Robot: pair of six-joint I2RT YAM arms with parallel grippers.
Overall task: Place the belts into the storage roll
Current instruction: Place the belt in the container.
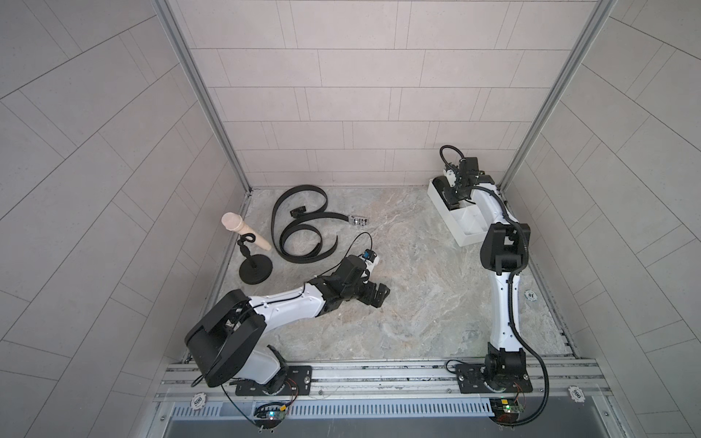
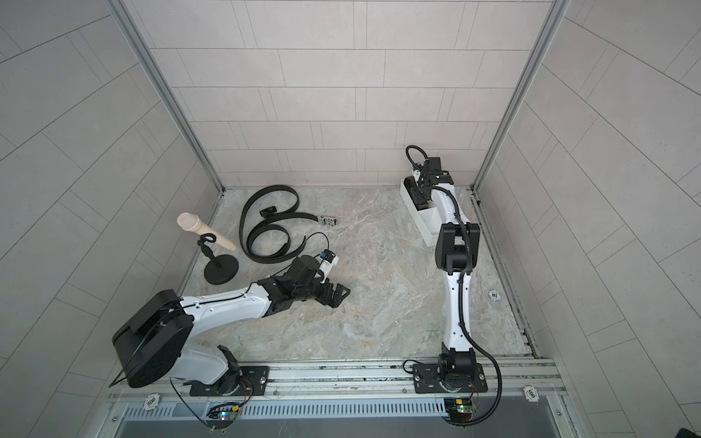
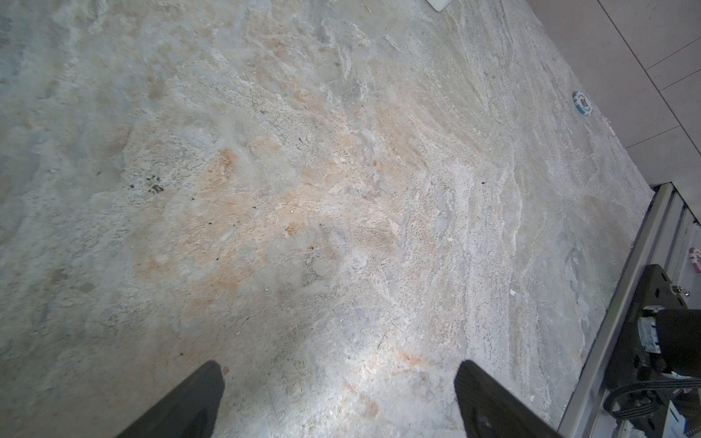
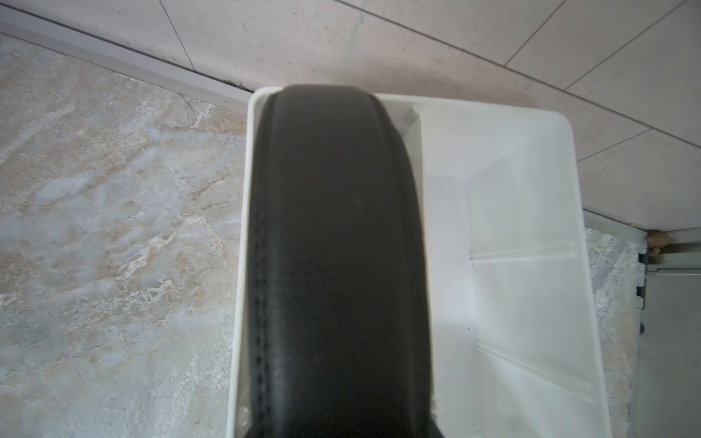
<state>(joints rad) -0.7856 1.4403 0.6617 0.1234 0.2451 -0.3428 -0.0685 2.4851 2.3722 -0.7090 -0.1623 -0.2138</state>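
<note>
A grey-beige marbled stone tabletop (image 1: 398, 265) carried a white rectangular plastic tray (image 1: 468, 237) with dividers at the far right. Two long black belts (image 1: 299, 242) lay in loose curves at the far left, beside a black round-based stand (image 1: 256, 269) with a beige peg. A third, tightly coiled black belt (image 4: 337, 246) stood upright at the tray's far end, clamped by the right gripper (image 1: 453, 197). The left gripper (image 3: 339, 366) hung spread wide and empty, left of centre.

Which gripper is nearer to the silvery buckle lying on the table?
Left. The left gripper is open, low over the table in front of the buckle. The right gripper is across the table, down in the white tray holding a coiled belt.
</note>
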